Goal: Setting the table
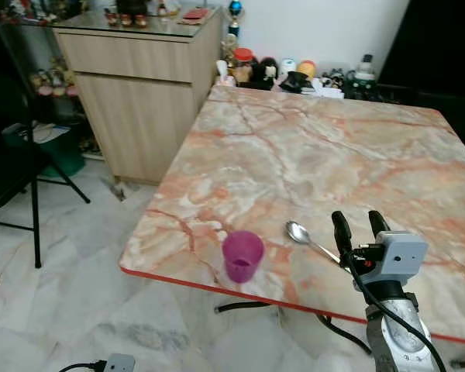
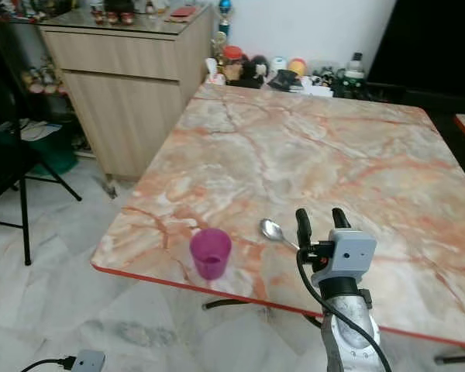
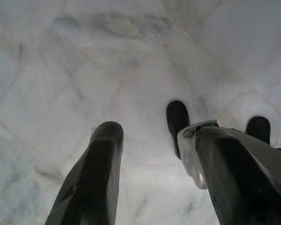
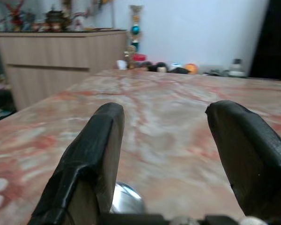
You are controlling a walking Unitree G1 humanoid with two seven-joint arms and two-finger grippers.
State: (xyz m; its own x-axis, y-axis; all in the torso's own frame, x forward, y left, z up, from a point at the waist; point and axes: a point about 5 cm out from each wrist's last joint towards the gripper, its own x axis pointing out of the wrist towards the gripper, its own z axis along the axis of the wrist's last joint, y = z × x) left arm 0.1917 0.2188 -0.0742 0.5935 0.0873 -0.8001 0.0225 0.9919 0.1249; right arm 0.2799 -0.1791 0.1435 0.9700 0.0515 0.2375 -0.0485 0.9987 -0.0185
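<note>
1. Spoon lies flat on the marble surface near the front edge, bowl toward the far left, handle running back under the right gripper; handle end hidden by the gripper.
2. Right gripper hovers well above the spoon handle, fingers apart and holding nothing. Right wrist view shows the spoon bowl low between the fingers, cut off by the frame edge.
3. Purple cup stands upright just left of the spoon, close to the surface's front edge, apart from the spoon. Can't tell if anything is inside; interior looks purple, nothing made out.
4. Surface has a red rim along the front; right part runs out of frame.
5. Far edge of the surface: cluster of small jars and figurines, too small to identify contents.
6. Wooden cabinet stands left of the surface, trinkets on top, partly cut off by the top of frame.
7. Black chair on the floor far left, upper part cropped.
8. Left gripper's grey wrist camera with its cable above the marble floor at the bottom, partly cut off.
9. Left gripper hangs over the floor, fingers spread, empty. Robot's black feet visible beyond it.
</note>
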